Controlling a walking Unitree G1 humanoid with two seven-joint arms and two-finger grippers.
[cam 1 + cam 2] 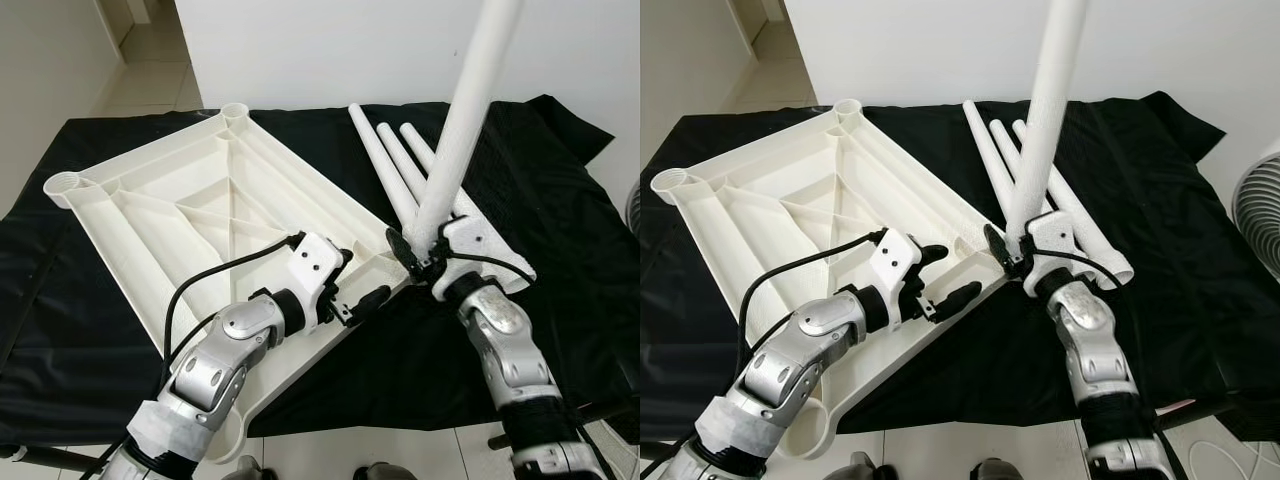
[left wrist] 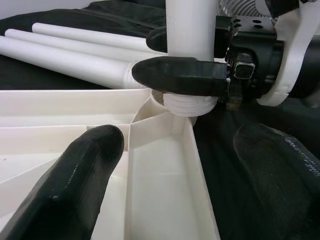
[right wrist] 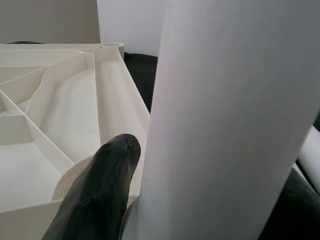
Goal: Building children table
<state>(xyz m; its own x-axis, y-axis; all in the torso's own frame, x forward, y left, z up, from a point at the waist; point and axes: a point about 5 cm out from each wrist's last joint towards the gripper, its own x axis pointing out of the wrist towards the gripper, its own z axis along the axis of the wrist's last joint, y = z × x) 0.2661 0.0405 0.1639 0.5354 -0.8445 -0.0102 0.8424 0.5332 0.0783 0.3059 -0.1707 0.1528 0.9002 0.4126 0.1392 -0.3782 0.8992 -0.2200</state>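
Observation:
The white table top (image 1: pixel 200 210) lies upside down on the black cloth, ribs up. My right gripper (image 1: pixel 415 250) is shut on a white leg (image 1: pixel 460 130) and holds it nearly upright. The leg's threaded end (image 2: pixel 187 105) sits at the near-right corner socket of the top. My left gripper (image 1: pixel 360 283) is open beside that corner. One of its fingers (image 2: pixel 75 185) is over the inside of the top, the other over the cloth, with the rim wall (image 2: pixel 200 165) between them. In the right wrist view the leg (image 3: pixel 235 125) stands next to one black finger (image 3: pixel 100 190).
Three more white legs (image 1: pixel 395 170) lie side by side on the black cloth (image 1: pixel 560 250) behind the right gripper. Open round sockets show at the far-left corner (image 1: pixel 65 185) and the far corner (image 1: pixel 235 108). A fan (image 1: pixel 1255 210) stands at the right edge.

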